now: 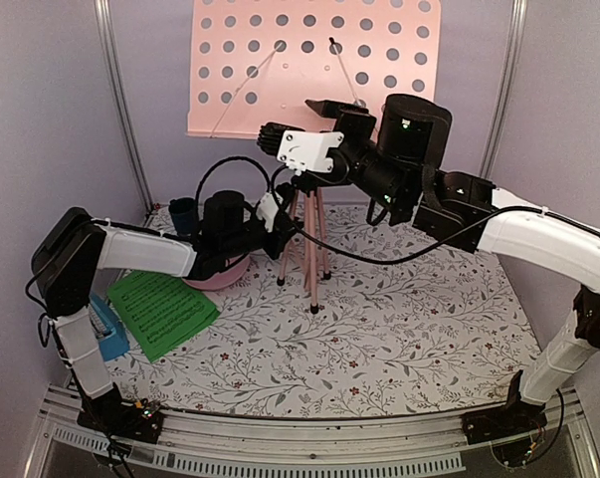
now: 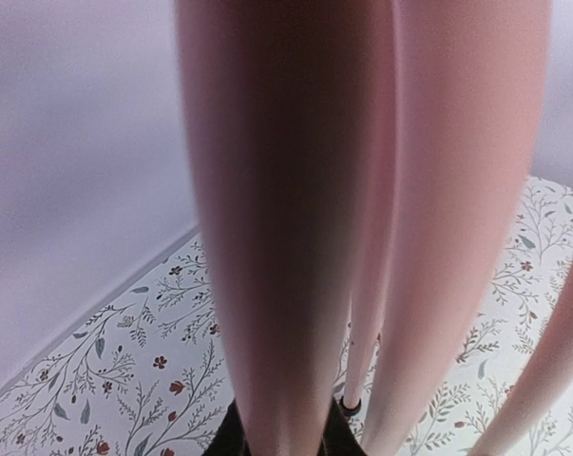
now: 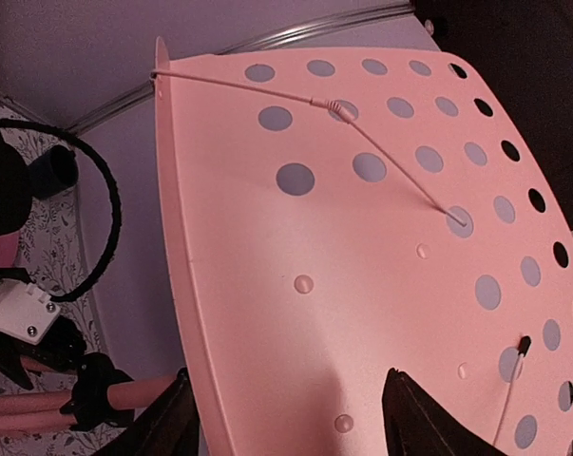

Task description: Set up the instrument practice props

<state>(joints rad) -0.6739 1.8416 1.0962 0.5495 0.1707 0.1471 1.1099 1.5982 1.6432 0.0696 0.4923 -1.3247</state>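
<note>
Currently, a leg of the pink music stand point(image 1: 293, 60) is pinched by the left pincer point(image 1: 278, 214); the right pincer point(image 3: 286, 423) is held spread before its perforated panel point(image 3: 362, 285).

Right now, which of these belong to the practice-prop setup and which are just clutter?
Job:
- pink tripod music stand
- green sheet music
- small blue metronome, partly behind the left arm

Lying about:
- round pink disc, mostly under the left arm
- small dark blue cup
</note>
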